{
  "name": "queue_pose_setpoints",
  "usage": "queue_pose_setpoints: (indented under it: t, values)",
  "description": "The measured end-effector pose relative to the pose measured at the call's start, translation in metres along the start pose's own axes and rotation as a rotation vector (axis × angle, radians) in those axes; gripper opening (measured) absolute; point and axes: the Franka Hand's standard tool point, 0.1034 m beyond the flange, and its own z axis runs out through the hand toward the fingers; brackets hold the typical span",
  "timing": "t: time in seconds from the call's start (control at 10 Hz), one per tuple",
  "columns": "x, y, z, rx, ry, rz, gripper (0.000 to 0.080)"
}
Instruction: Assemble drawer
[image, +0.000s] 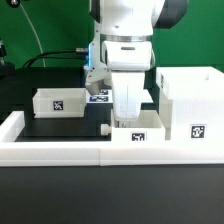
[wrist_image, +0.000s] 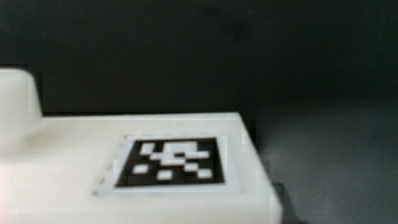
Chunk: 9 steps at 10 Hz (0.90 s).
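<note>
My gripper (image: 128, 116) reaches down into a small white open-top tray (image: 137, 131) that stands against the front rail. Its fingertips are hidden behind my hand and the tray wall, so I cannot tell whether they are open or shut. The wrist view shows this tray's tagged white face (wrist_image: 175, 163) very close, with dark table beyond; no fingers show there. A second small tray (image: 58, 101) sits at the exterior view's left. The tall open box shell (image: 190, 100) stands at the exterior view's right, close beside the tray under my gripper.
A long low white rail (image: 60, 150) edges the table's front. The marker board (image: 100, 96) lies behind my arm. A white rounded shape (wrist_image: 15, 100) shows at the edge of the wrist view; what it is I cannot tell.
</note>
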Motion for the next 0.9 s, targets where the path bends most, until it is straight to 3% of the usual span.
queue_pose_setpoints:
  t: [0.6,0.8,0.9]
  values:
    - [-0.0006,-0.0010,0.0016,0.002,0.000,0.014,0.0042]
    - [-0.0002,-0.0017,0.0021,-0.022,0.003,0.012,0.0042]
    - [-0.0004,-0.0014,0.0013,-0.019,0.002,0.012,0.0042]
